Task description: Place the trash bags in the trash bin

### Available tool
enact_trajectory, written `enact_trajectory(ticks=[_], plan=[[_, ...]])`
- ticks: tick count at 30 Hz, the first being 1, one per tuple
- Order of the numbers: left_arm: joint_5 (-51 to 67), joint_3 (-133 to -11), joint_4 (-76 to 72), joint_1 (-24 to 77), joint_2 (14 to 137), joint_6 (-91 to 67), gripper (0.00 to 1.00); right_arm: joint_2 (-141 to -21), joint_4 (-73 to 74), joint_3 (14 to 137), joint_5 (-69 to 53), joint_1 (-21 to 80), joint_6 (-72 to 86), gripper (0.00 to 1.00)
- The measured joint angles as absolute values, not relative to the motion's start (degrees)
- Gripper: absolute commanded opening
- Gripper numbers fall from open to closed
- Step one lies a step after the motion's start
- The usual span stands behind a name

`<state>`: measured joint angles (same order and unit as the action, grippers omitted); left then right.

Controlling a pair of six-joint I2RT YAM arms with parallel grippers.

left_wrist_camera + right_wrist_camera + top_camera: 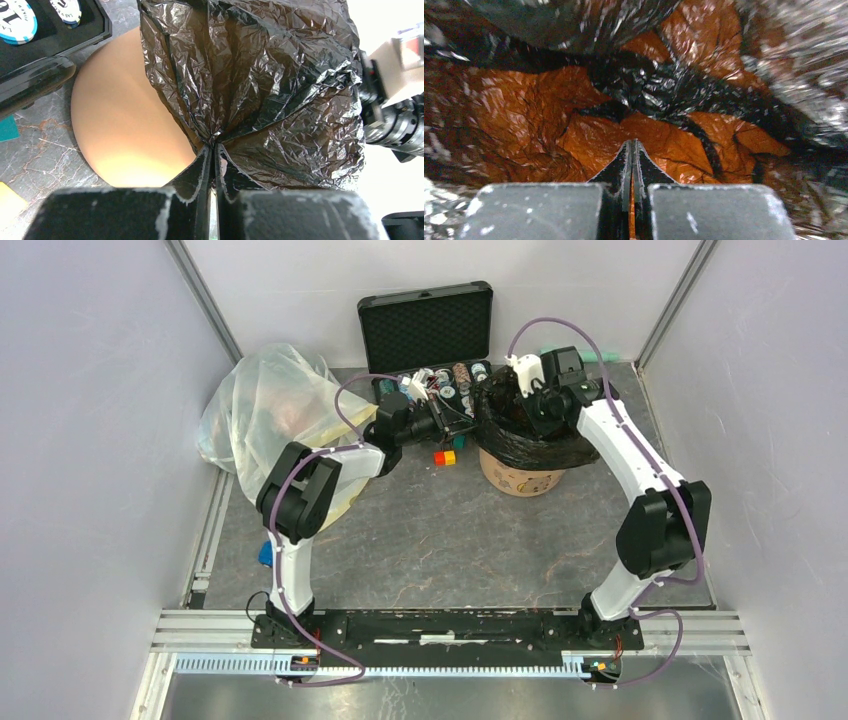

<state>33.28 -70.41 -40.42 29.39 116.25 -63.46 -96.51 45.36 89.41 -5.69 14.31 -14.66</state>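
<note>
currently: the black trash bag (pixel 512 440) is draped over the mouth of the orange bucket (pixel 520 480), which stands upright on the counter (pixel 450 540) at about 1 o'clock from the counter's centre. the film covers the rim and the upper wall; only the lower band of the bucket shows below it in the top view. the left pincer (pixel 215 149) reaches in from the bag's 9 o'clock side, its fingers (pixel 197 170) pressed together on a gathered pleat of the black film, creases radiating out from the pinch point. in the left wrist view the bare peach wall of the bucket lies at 9 o'clock of that pinch, the bag spreading from 12 to 3 o'clock. the right pincer (pixel 632 146) comes over from the 2 o'clock side and sits down inside the bag's opening; its tips are pressed together, and crinkled film surrounds them, glowing orange where light passes through it. whether any film is caught between those tips cannot be told. an open black chip case (pixel 425 325) stands at 12 o'clock on the counter, just behind the bucket. small red and orange blocks (pixel 444 457) lie at 9 o'clock of the bucket, close beside it. a large translucent bag (pixel 260 405) sits at 10 o'clock, against the left wall.
</note>
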Motion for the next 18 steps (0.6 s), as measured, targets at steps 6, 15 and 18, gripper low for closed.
enact_trajectory(ticks=[6,15,18], plan=[[33.1,-70.9,-38.9,29.4,116.6,-63.3,0.09,-98.3,46.5,87.0,-5.4,14.3,-14.9,0.00],[32.9,-71.9,-35.5,29.5,116.6,-60.6,0.09,-101.0,45.8,82.5,-3.8,14.3,-14.5,0.00],[32.7,-72.5,-34.5,29.8,116.6,-59.9,0.09,-101.1,45.5,80.9,-3.8,14.3,-14.3,0.00]])
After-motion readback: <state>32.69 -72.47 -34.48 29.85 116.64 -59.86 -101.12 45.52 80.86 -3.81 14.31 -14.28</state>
